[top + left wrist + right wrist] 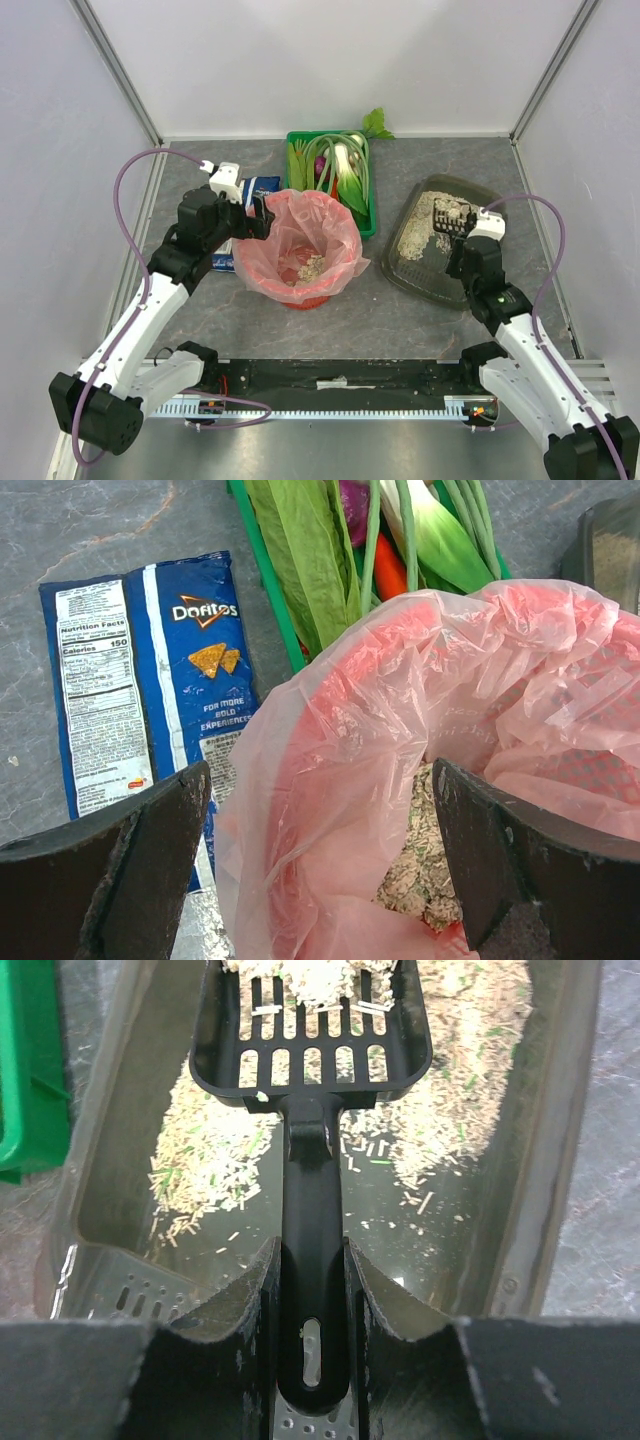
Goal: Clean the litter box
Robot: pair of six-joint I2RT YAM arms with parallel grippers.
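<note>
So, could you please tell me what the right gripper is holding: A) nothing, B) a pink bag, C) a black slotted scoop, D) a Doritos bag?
C: the right gripper is shut on the handle of the black slotted scoop, which carries litter above the litter box.

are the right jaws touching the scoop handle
Touching. The right wrist view shows both right jaws pressed flush against the black scoop handle, no gap.

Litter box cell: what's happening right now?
The right gripper is shut on the handle of a black slotted scoop, its head heaped with litter over the litter box. The left gripper sits open at the rim of the pink-bagged red bin, which already holds some litter.
</note>
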